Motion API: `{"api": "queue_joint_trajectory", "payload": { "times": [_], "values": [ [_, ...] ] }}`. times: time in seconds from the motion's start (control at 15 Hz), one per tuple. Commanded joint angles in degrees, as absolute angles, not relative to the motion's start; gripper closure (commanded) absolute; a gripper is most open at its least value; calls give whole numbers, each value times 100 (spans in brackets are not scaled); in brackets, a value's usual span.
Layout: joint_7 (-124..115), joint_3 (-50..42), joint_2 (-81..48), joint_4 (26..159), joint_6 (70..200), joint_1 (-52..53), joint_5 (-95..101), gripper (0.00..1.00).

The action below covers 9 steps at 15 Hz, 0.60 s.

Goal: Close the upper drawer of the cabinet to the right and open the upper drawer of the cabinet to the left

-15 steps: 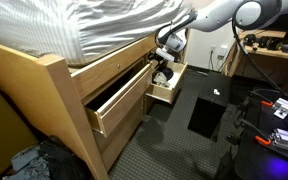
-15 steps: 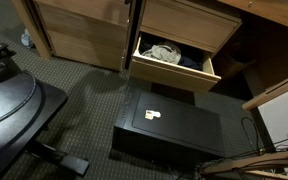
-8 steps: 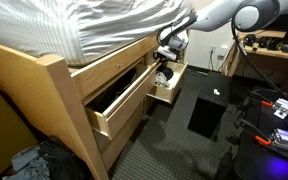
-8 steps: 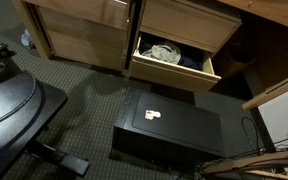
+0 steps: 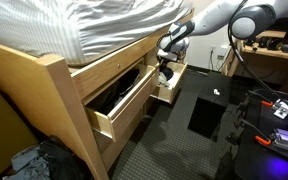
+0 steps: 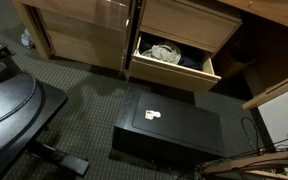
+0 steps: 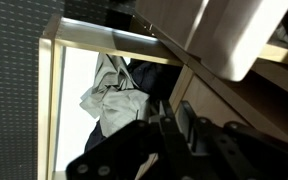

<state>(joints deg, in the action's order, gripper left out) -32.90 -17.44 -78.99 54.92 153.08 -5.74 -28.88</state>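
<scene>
In an exterior view my gripper (image 5: 164, 67) hangs at the front of the far cabinet under the bed, just above a pulled-out drawer (image 5: 167, 93). That drawer (image 6: 174, 74) holds crumpled clothes (image 6: 164, 53), with a shut drawer front (image 6: 189, 18) above it. The neighbouring cabinet's top drawer, nearer the camera, stands pulled far out. In the wrist view my gripper (image 7: 177, 110) is shut, and I see nothing between the fingers. Below it lie the clothes (image 7: 109, 95) and the drawer's pale rim (image 7: 52, 100). The arm does not show in the view facing the cabinets.
A black box (image 6: 169, 130) lies on the carpet in front of the open drawer, also seen as the black box (image 5: 209, 105). A black table (image 6: 24, 110) stands to one side. A striped duvet (image 5: 84, 25) covers the bed above; a desk with cables (image 5: 274, 60) is behind the arm.
The jaws have closed from open to shut. The arm has shifted sideways and slightly down at the cabinet front. The nearer drawer stands further out than before.
</scene>
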Motion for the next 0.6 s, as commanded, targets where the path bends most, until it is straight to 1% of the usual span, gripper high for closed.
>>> {"api": "queue_joint_trajectory", "payload": {
  "times": [0.0,0.13,0.27,0.33,0.4,0.47,0.53],
  "values": [
    [-3239,-1684,-7847,5601,15745,-577,-3002,52],
    [-3306,-1696,-7771,5764,16409,-522,-3136,48],
    [-3369,-1743,-7695,5902,16909,-464,-3210,35],
    [-3570,-1933,-7616,6083,17162,-339,-3232,27],
    [-3382,-1764,-7883,5586,16800,-532,-3110,45],
    [-3680,-1646,-7844,5640,17008,-622,-2729,37],
    [-3731,-1686,-7823,5691,17060,-593,-2739,31]
  ]
}}
